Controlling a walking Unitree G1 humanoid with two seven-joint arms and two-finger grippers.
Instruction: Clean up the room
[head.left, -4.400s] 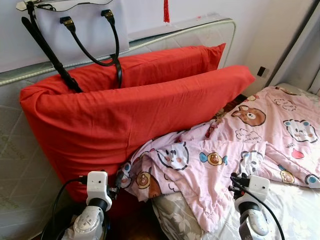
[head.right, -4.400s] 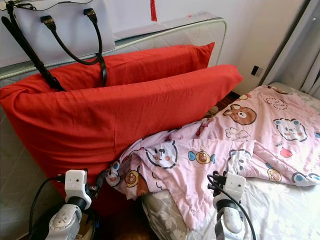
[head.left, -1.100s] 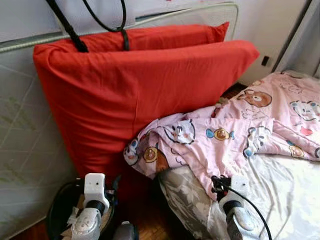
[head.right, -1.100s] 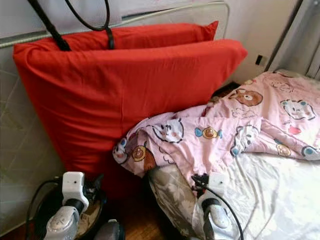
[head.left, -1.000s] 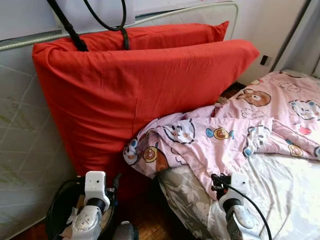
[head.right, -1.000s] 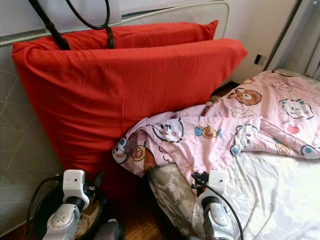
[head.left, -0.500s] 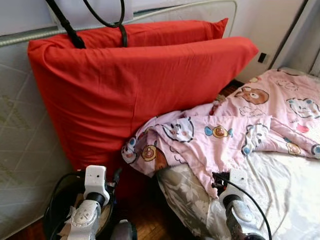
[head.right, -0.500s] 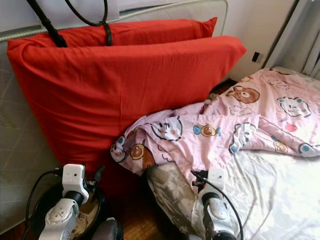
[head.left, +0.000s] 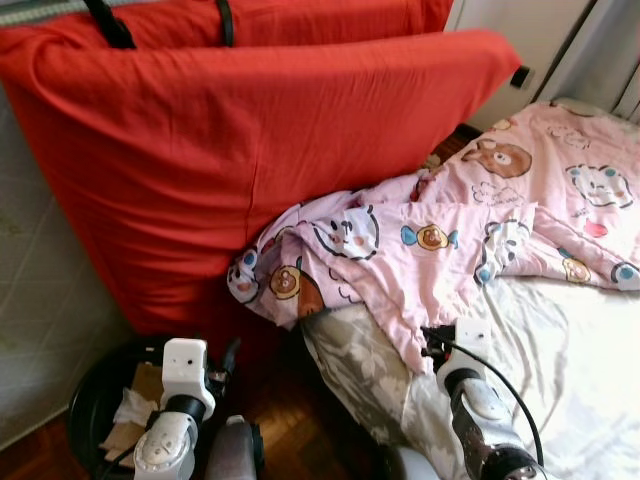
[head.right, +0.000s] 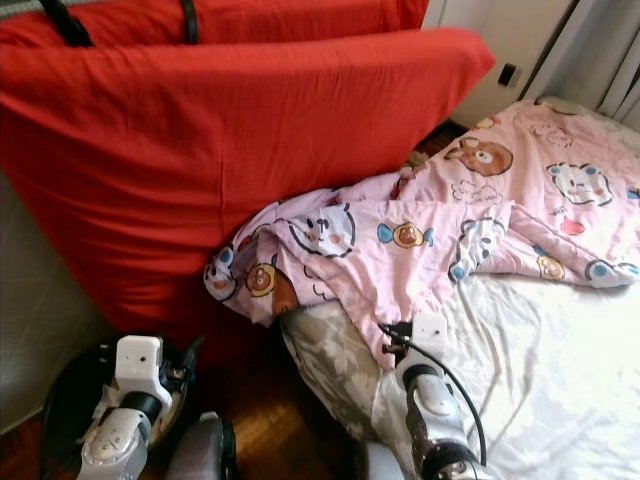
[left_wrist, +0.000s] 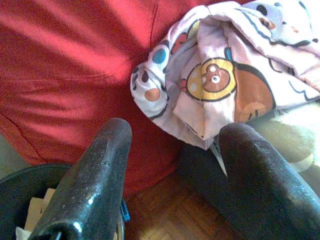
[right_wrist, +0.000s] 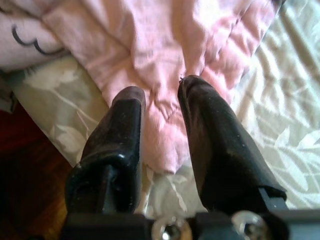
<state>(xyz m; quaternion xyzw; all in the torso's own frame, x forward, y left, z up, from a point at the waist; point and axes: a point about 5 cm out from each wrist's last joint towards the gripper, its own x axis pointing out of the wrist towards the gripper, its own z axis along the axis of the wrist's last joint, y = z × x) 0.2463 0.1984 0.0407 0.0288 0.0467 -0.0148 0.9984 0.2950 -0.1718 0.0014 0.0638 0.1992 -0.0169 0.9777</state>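
Below, we see the pink quilt (head.left: 480, 240) bunched at the bed's (head.left: 580, 380) left edge, its hem directly ahead of our right gripper (right_wrist: 160, 107), fingers parted and empty, the nearer arm. Our left gripper (left_wrist: 172, 150), likewise released, faces the quilt's overhanging corner above a black bin (head.left: 90, 400).

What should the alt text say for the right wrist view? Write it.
The right end effector points its two black fingers, slightly apart, at the edge of a pink quilt lying on a pale leaf-print sheet. Dark wood floor shows beside the bed.
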